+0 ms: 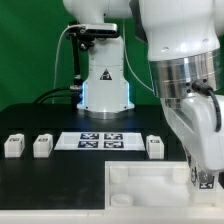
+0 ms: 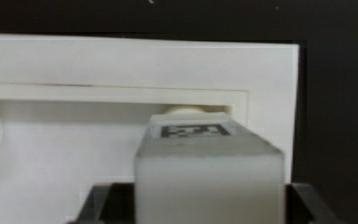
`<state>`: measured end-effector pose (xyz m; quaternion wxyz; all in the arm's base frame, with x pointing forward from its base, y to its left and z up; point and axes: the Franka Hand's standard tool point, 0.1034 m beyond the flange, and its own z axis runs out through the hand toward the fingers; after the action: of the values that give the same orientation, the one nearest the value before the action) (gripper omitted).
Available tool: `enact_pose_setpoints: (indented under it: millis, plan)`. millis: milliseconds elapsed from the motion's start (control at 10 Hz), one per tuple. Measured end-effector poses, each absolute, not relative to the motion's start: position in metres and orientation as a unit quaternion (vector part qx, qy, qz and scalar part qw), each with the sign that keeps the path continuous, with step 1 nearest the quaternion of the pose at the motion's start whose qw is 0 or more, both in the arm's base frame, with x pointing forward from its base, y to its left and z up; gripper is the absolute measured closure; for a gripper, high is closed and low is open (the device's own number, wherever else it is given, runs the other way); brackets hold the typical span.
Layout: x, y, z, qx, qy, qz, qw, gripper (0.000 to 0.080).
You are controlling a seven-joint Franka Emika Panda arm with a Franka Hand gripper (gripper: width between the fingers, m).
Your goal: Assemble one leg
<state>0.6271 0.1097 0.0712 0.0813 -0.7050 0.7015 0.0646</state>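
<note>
My gripper (image 1: 203, 178) is low over the large white square top (image 1: 140, 180) at the exterior view's right, shut on a white leg (image 2: 202, 165). In the wrist view the leg stands between my dark fingers (image 2: 108, 205), its marker tag on its upright side, its far end close to a round corner socket (image 2: 190, 104) of the top (image 2: 87, 70). Three more legs lie on the black table: two at the exterior view's left (image 1: 13, 146), (image 1: 42, 146) and one (image 1: 155, 147) right of the marker board.
The marker board (image 1: 103, 140) lies flat at the table's middle. The arm's white base (image 1: 104, 80) stands behind it. The top fills the front right of the table, with a raised rim.
</note>
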Motion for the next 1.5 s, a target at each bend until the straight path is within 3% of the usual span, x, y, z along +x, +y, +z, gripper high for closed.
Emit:
enact_pose_setpoints:
  millis: [100,200,300,400,900,1100,1300,1400,1500]
  plan:
    - [0.627,0.11,0.071,-0.714,0.692,0.064,0.082,0.0321]
    - [0.627,0.111,0.071,-0.722,0.684,0.063,0.083,0.0321]
    - [0.626,0.111,0.07,-0.756,0.647,0.059,0.086,0.0189]
    - [0.625,0.112,0.07,-0.82,0.564,0.047,0.084,0.0162]
    - [0.618,0.115,0.071,-0.944,0.319,0.007,0.086,0.015]
    - [0.617,0.122,0.072,-0.988,0.145,-0.012,0.055,0.015]
    - [0.617,0.123,0.071,-0.996,0.074,-0.017,0.047,0.015]
    - [0.616,0.123,0.071,-0.994,0.102,-0.016,0.048,0.0248]
    - [0.616,0.124,0.071,-0.992,0.117,-0.014,0.05,0.0248]
